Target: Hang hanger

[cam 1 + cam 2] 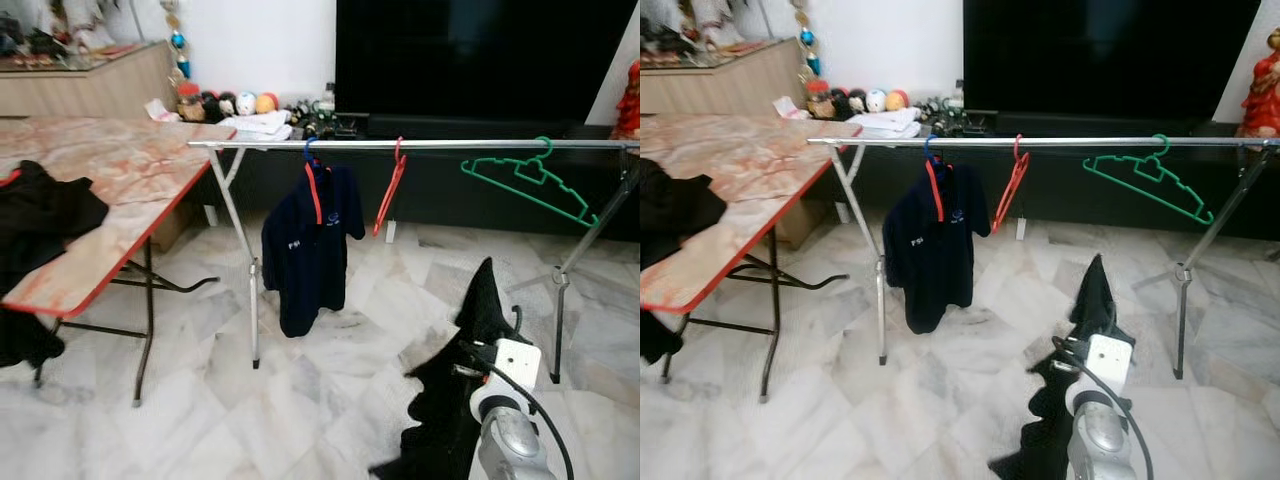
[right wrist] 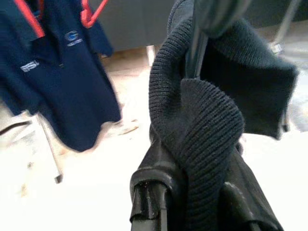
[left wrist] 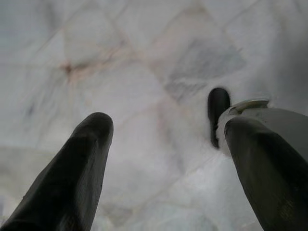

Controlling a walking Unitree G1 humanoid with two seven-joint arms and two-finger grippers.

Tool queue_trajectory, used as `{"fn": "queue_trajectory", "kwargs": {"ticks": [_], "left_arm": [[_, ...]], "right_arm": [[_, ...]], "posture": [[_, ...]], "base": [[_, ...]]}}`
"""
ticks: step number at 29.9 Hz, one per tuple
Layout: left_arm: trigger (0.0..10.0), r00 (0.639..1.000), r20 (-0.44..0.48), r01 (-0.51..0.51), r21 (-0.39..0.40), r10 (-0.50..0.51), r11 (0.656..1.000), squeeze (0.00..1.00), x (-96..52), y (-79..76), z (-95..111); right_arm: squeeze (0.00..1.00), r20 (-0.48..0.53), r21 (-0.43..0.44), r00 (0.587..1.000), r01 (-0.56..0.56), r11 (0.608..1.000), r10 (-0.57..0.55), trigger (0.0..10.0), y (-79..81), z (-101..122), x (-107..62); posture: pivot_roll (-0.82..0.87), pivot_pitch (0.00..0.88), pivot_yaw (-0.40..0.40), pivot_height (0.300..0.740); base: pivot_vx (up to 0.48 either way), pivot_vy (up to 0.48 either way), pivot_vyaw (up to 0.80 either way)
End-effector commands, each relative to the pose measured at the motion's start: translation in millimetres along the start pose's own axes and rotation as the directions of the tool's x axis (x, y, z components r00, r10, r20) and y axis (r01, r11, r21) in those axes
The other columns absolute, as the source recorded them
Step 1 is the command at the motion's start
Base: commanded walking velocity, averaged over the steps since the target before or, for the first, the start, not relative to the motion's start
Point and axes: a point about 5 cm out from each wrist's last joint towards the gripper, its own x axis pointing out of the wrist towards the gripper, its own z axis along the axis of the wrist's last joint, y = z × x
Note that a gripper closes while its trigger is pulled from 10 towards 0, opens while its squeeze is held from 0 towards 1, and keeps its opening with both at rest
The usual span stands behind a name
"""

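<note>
My right gripper is clamped on a dark knitted garment, held up low at the near right of the scene, short of the clothes rail. In the right wrist view a thin grey rod rises through the knit collar, and I judge it to be the neck of the hanger carrying this garment, whose dark hook shows above the gripper in the head view. My left gripper hangs idle over the marble floor, its fingers apart and holding nothing.

On the rail, further off, a navy polo shirt already hangs from a blue hook, an empty red hanger sits just right of it, and an empty green hanger hangs further right. The folding table at the left carries more dark clothing.

So the garment is in hand but not yet hung. What is left, as I judge it, is to close on the rail, raise the hook above the bar, perhaps in the free stretch between the red and green hangers, and set it down before letting go.
</note>
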Motion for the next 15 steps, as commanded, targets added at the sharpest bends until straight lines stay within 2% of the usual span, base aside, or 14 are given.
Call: {"fn": "queue_trajectory", "kwargs": {"ticks": [1,15], "left_arm": [[10.0,1.0,-0.022,-0.009,-0.013,0.008,1.0,0.0,-1.0,2.7,-5.8],[10.0,1.0,-0.023,-0.005,-0.005,0.005,1.0,0.0,-1.0,2.6,-6.3]], "right_arm": [[0.0,0.033,-0.001,0.999,-0.006,1.0,0.006,10.0,2.8,6.4,1.3],[0.0,0.028,-0.002,1.0,-0.002,1.0,0.002,10.0,3.5,5.7,2.3]], "posture": [[-0.05,0.0,0.068,0.74],[-0.05,0.0,0.073,0.74]], "base": [[0.0,0.0,0.0],[0.0,0.479,0.0]]}}
